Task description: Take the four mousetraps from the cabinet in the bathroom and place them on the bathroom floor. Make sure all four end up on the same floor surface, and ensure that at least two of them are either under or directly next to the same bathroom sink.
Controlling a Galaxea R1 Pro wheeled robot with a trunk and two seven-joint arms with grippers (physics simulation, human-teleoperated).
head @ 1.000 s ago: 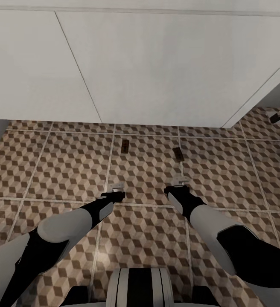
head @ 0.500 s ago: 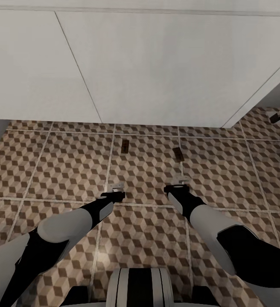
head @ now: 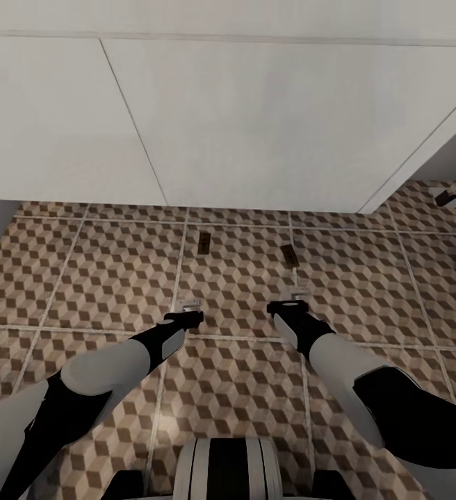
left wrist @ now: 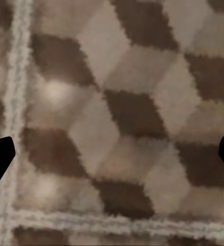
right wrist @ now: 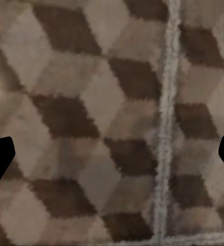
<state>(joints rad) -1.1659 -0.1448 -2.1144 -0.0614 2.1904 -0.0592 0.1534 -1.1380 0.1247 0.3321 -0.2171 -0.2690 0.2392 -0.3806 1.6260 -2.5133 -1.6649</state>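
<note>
Below, both claws — left, right — gape released over bare bathroom floor.

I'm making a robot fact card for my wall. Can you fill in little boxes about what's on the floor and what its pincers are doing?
Floor: cube-pattern tiles
Mousetraps on floor: two, left one, right one, lying apart
Above them: white vanity
Left pincer: open, empty, over bare tile
Right pincer: open, empty, just short of the right mousetrap
Far right: a small dark object, too unclear to name
</note>
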